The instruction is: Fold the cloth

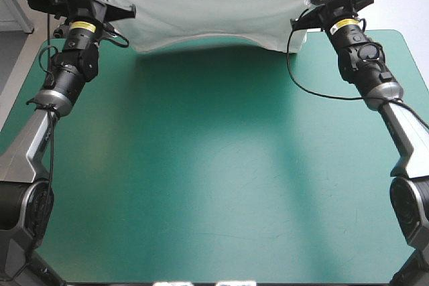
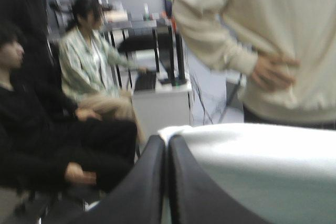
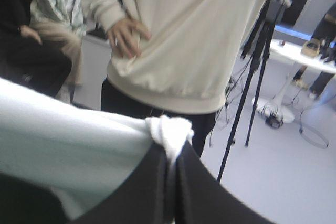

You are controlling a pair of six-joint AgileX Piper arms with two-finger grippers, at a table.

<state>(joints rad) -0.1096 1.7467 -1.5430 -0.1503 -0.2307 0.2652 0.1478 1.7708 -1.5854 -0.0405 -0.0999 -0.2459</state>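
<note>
Teal-green cover (image 1: 214, 165) spreads across the near and middle of the table, with a soft shadow on it toward the far side. Farther out, both arms reach up close to the far edge. The left gripper (image 1: 125, 11) has its black fingers pinched all but together on one top corner of the T-shirt (image 1: 208, 11). The right gripper (image 1: 303, 23) is clamped the same way on the other corner, with a small knot of white bunched at its tips. Between them the T-shirt hangs in the air over the far part of the table. It is stretched wide, its top edge fairly straight, its lower edge arched up in the middle and apparently clear of the cover.

It looks light and limp, sagging wherever nothing holds it, and thin fabric could creep out of a shallow pinch. Corners and hems, where layers double, seem the safest places to take hold.
</note>
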